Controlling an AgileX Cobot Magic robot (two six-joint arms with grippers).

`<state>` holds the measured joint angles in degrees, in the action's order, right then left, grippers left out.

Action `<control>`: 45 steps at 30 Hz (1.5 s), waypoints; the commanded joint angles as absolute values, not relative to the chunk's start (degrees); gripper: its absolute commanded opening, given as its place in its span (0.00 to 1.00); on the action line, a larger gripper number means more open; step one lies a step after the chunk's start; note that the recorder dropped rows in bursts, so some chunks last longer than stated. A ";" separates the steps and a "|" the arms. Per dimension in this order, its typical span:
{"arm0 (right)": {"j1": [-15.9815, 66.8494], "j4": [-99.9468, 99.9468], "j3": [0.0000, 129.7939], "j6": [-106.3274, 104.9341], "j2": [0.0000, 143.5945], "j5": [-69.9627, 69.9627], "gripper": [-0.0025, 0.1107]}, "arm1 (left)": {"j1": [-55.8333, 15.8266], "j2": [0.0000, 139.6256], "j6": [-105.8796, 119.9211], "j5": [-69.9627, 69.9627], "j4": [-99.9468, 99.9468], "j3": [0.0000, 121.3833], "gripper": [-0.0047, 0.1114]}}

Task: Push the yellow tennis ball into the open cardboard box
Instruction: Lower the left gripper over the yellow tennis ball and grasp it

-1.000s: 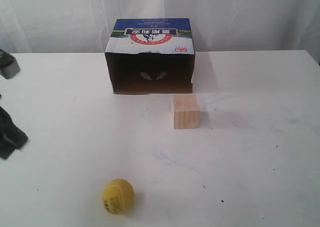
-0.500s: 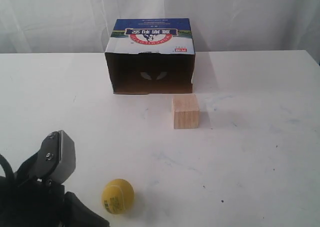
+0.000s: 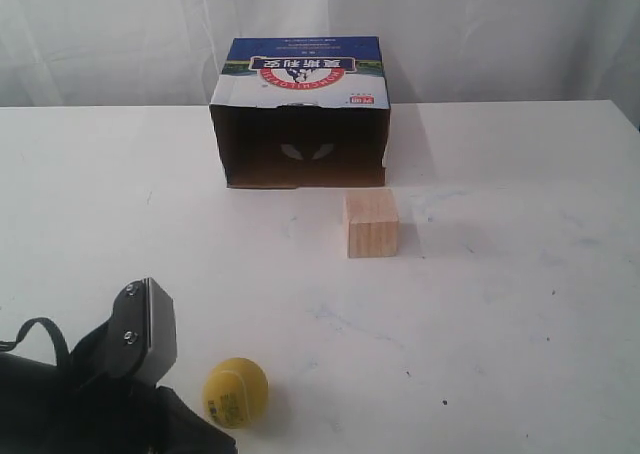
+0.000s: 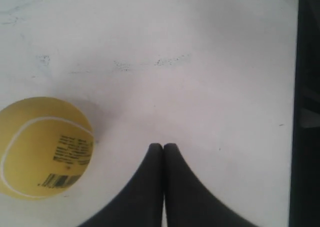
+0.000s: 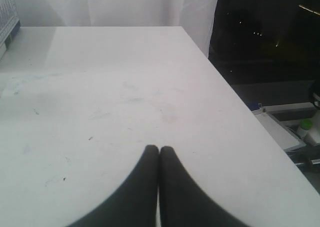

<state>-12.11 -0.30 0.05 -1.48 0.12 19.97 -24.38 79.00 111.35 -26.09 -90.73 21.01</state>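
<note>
The yellow tennis ball [image 3: 236,392] sits near the front of the white table [image 3: 500,304], well apart from the open cardboard box [image 3: 300,114] at the back. The left gripper [image 4: 163,147] is just beside the ball, not touching it, with its two black fingers pressed together. The right gripper [image 5: 159,149] is closed too and holds nothing. I think the left one should get behind the ball and push slowly, straight at the dark opening, keeping clear of the wooden cube [image 3: 371,224]. The ball is round and the table is flat and smooth, so it may roll off easily.
</note>
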 commanded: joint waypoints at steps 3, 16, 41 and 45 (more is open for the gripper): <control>-12.36 -0.42 0.00 -1.28 0.00 19.72 0.02 | -24.70 82.05 117.82 -27.51 -96.32 20.46 0.04; -12.36 -0.42 0.00 -1.28 0.00 19.72 0.02 | -24.70 84.10 121.07 -22.54 -99.33 20.82 0.04; -12.36 -0.41 0.00 0.30 0.00 19.72 0.02 | -24.70 86.69 121.07 -19.78 -98.95 24.70 0.04; -12.36 -0.41 0.00 0.30 0.00 19.72 0.02 | -24.70 86.97 121.07 -20.66 -98.95 26.42 0.04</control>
<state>-12.11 -0.30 0.05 0.00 0.12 19.97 -24.47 86.87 112.18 -18.80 -98.53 24.97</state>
